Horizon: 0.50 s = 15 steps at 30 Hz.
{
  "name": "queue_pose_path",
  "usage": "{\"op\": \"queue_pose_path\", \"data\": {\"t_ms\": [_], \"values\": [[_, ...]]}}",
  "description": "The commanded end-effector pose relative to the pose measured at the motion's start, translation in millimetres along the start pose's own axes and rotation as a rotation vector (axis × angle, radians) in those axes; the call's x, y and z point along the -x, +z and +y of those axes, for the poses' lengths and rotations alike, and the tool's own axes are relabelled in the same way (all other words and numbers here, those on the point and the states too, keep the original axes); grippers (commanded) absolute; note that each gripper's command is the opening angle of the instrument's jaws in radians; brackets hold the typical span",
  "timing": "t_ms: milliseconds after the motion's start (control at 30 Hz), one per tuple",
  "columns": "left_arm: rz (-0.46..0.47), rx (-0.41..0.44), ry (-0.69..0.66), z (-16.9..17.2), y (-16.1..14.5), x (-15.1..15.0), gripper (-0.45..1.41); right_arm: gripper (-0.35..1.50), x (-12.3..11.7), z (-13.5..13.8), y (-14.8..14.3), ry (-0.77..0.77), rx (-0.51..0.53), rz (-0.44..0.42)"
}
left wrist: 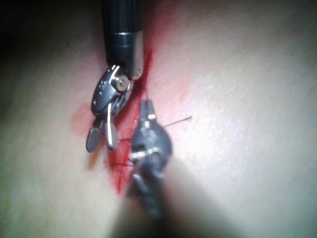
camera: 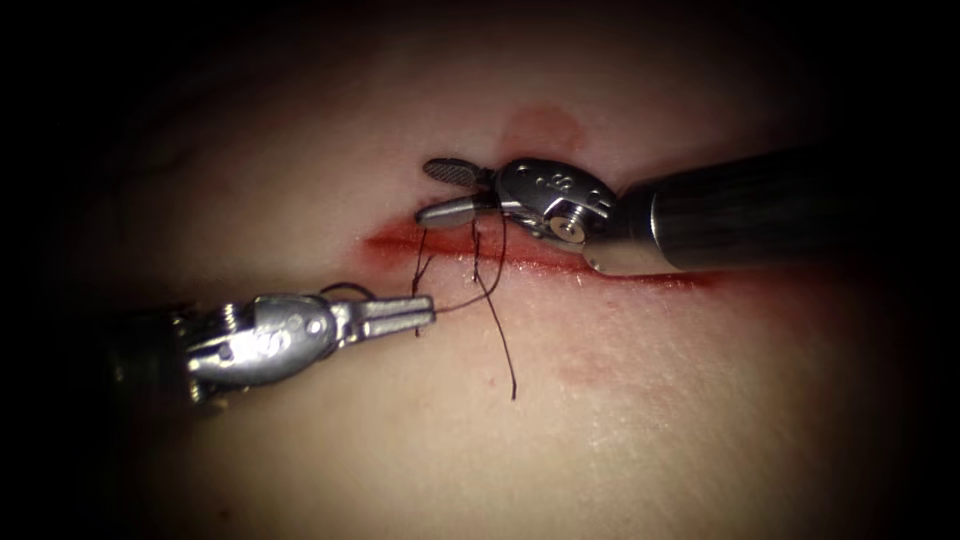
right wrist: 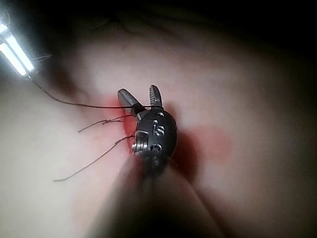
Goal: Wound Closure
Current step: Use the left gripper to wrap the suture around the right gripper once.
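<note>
The cut [camera: 620, 275] runs across the tissue [camera: 650, 420], edged with red fluid. My left tool [camera: 428, 311] lies just below the cut's left end, jaws shut on the dark thread [camera: 465, 305]. From there the thread rises across the cut to my right tool [camera: 425, 190] and passes between the bases of its open jaws. Two loose thread tails [camera: 505, 350] hang from the stitch over the near tissue. In the right wrist view the thread [right wrist: 74, 104] runs in a slack curve from the left tool [right wrist: 15, 54] into the open right tool [right wrist: 138, 90]. I cannot tell where the needle is.
A pale red smear [camera: 540, 128] marks the tissue beyond the right tool. The right shaft [camera: 740, 205] lies over the cut's right half. In the left wrist view the left tool [left wrist: 147, 104] and the right tool [left wrist: 101, 146] sit close together at the cut [left wrist: 119, 178].
</note>
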Motion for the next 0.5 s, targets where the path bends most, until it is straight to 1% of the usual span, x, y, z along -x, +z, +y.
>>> {"op": "queue_pose_path", "data": {"t_ms": [33, 67, 167, 367, 500], "values": [[-0.005, 0.002, -0.001, 0.0, 1.1, 0.4, -0.45, 0.76, 0.6, -0.1, 0.5, -0.011, -0.040, 0.001], [-0.007, 0.001, -0.001, -0.1, 1.4, 0.5, -0.45, 0.74, 0.6, -0.2, 0.3, -0.019, -0.079, -0.007], [-0.020, 0.004, 0.002, -0.5, 2.5, 0.8, -0.45, 0.72, 0.7, -0.3, -0.2, -0.043, -0.150, -0.029], [-0.036, 0.011, 0.009, -1.4, 3.8, 1.9, -0.45, 0.72, 1.2, -0.5, -1.8, -0.078, -0.270, -0.063], [-0.047, 0.016, 0.014, -1.5, 4.2, 2.6, -0.45, 0.71, 1.5, -0.4, -3.1, -0.132, -0.345, -0.057]]}}
